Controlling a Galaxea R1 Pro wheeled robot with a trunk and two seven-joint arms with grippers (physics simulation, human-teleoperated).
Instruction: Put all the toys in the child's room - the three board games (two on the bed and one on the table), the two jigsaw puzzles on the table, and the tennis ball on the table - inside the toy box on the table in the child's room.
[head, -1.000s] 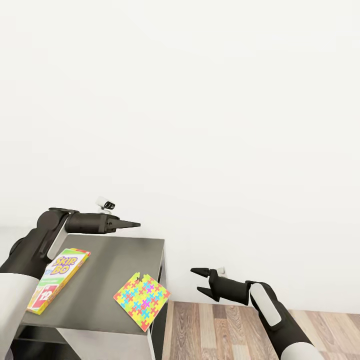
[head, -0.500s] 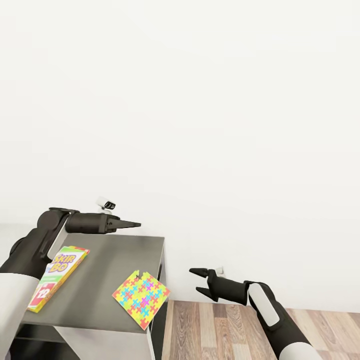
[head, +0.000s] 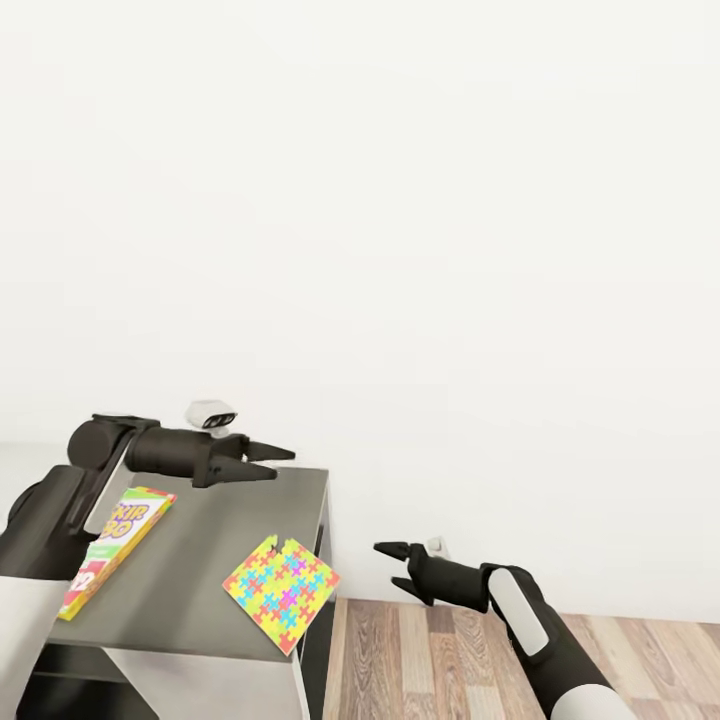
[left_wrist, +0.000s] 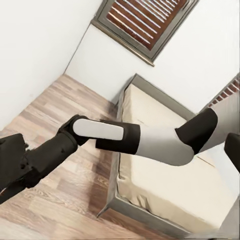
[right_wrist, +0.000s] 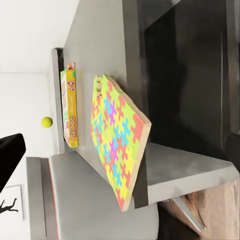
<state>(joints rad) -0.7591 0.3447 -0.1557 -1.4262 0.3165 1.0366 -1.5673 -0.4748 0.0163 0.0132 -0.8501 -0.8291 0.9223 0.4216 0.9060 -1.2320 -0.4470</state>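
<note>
A yellow-green board game (head: 118, 542) with red marks lies flat on the dark grey cabinet top of the table (head: 225, 520), partly behind my left arm. A multicoloured jigsaw puzzle (head: 282, 592) sits at the cabinet's front right corner and overhangs the edge. My left gripper (head: 281, 465) hovers above the back of the cabinet top, open and empty. My right gripper (head: 386, 565) is open and empty, off the cabinet's right side above the floor, pointing at the jigsaw puzzle (right_wrist: 117, 150). In the right wrist view the board game (right_wrist: 70, 107) and a tennis ball (right_wrist: 46, 121) lie beyond it.
A white wall stands close behind the cabinet. Wood-plank floor (head: 440, 660) lies to its right. The left wrist view looks back at the bed (left_wrist: 165, 175) with its beige mattress, a dark-framed window (left_wrist: 145, 20) and my right arm (left_wrist: 105, 136).
My left gripper's fingers have parted and it has edged right over the cabinet top. My right gripper has drifted slightly left toward the jigsaw. The view has shifted a little.
</note>
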